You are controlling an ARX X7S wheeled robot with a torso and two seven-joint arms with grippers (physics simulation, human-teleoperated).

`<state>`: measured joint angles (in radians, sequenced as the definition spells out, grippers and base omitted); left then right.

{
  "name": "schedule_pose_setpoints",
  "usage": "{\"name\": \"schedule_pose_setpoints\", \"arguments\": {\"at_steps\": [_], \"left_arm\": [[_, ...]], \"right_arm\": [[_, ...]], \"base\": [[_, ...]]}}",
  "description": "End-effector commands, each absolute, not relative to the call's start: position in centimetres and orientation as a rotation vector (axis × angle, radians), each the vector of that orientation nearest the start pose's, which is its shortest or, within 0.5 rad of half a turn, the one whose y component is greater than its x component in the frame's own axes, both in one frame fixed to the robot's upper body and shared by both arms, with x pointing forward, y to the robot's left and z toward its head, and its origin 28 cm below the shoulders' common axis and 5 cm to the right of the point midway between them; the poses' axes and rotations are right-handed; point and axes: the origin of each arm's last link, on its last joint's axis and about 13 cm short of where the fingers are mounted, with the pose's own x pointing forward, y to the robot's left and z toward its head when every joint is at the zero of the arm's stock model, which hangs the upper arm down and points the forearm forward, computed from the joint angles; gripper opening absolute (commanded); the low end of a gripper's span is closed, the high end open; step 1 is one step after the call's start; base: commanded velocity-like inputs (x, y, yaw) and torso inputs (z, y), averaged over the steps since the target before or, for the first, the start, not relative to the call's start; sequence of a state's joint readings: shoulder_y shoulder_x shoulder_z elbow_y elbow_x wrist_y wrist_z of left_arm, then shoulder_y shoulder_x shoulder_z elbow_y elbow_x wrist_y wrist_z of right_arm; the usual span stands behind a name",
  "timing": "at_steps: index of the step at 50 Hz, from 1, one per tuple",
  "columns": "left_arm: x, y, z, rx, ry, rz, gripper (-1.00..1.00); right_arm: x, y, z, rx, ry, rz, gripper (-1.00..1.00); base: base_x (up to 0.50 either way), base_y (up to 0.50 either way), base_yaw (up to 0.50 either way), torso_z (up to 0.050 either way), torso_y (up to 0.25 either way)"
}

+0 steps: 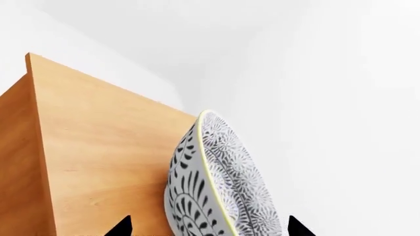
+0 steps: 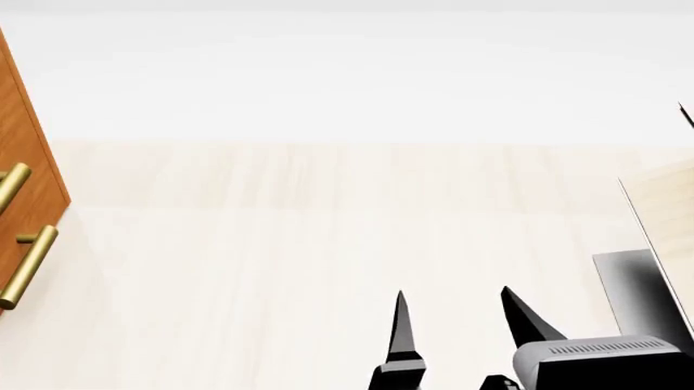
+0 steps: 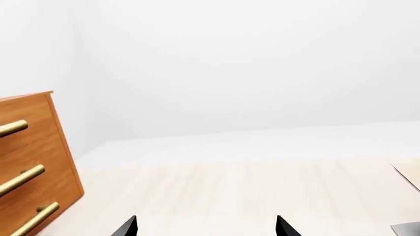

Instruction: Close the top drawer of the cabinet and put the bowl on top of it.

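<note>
The placing step looks to be in hand: one bowl (image 1: 220, 182) sits against the top of the one cabinet (image 1: 98, 152), between the spread tips of the left claw (image 1: 208, 227). Next, that claw needs to back away cleanly. The right claw (image 2: 461, 325) hangs apart and empty over the floor (image 2: 271, 268). Three brass handles (image 3: 23, 177) show; the top drawer's front appears flush.

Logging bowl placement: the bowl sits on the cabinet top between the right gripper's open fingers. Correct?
Not quite. It is the left gripper, not the right; the left wrist view shows the bowl on the cabinet top between its open fingers. The right gripper is empty.
</note>
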<state>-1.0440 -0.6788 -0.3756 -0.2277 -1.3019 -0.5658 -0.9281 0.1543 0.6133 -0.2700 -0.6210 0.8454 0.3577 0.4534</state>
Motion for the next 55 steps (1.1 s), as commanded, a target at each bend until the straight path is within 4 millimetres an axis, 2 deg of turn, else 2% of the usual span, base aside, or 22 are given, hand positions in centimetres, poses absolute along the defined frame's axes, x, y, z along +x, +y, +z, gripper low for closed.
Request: {"name": "schedule_pose_setpoints", "arguments": {"at_steps": [1, 38, 55], "left_arm": [[26.9, 39.7, 33.1, -0.938, -0.281, 0.62, 1.0], [20.4, 37.3, 33.0, -0.867, -0.426, 0.553, 1.0], [17.3, 35.4, 32.7, -0.861, -0.513, 0.496, 1.0]], "right_arm": [[19.5, -11.7, 13.9, 0.156, -0.058, 0.213, 1.0], [19.3, -11.7, 13.6, 0.161, -0.057, 0.215, 1.0], [19.3, -11.7, 13.7, 0.163, -0.054, 0.214, 1.0]], "base": [[0.0, 0.0, 0.0, 0.0, 0.0], [0.0, 0.0, 0.0, 0.0, 0.0], [0.0, 0.0, 0.0, 0.0, 0.0]]}}
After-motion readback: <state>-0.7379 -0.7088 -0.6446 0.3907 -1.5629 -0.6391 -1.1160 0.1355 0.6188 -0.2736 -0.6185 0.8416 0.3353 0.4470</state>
